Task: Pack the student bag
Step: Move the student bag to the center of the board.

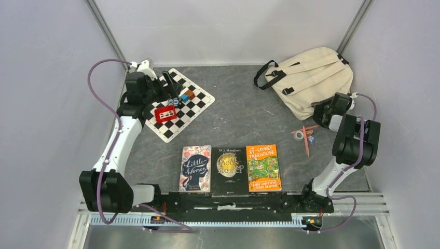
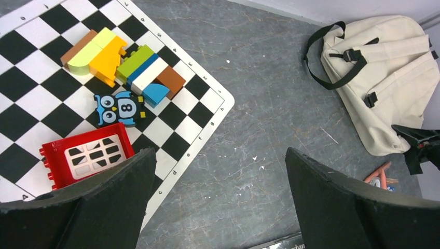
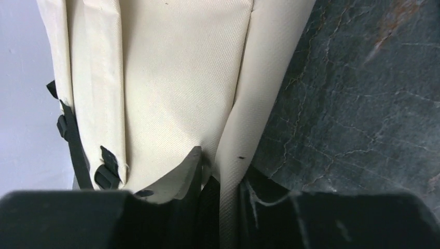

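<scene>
At 2 o'clock the right gripper [image 3: 220, 179] pinches an edge of the cream canvas backpack [image 1: 311, 78]; the left gripper [image 2: 220, 171] gapes wide. Opening the bag probably follows.

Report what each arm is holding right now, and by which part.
The right gripper pinches the student bag between its jaws, by a fold of cream fabric at its near edge. The left gripper holds nothing, jaws wide open.
</scene>
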Controlling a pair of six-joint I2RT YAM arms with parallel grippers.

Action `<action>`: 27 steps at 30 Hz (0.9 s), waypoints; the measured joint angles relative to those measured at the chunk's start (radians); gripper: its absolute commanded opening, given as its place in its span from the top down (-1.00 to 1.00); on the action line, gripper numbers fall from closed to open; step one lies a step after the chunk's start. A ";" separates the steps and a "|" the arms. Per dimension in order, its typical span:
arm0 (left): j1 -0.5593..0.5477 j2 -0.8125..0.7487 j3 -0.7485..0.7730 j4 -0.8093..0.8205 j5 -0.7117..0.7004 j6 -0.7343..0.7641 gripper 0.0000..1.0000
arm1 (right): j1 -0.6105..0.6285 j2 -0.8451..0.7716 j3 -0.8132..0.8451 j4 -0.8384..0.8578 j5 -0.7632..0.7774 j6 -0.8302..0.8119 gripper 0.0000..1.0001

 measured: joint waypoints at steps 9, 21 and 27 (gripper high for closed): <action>-0.019 0.026 0.000 0.008 0.058 -0.013 -0.93 | 0.007 -0.124 -0.018 -0.003 -0.055 -0.015 1.00; -0.136 0.075 -0.020 0.080 0.152 -0.053 -0.99 | 0.241 -0.535 -0.149 0.023 0.011 -0.015 1.00; -0.139 0.159 -0.072 0.164 0.245 -0.157 -0.99 | 0.436 -0.669 -0.338 0.029 0.143 -0.006 1.00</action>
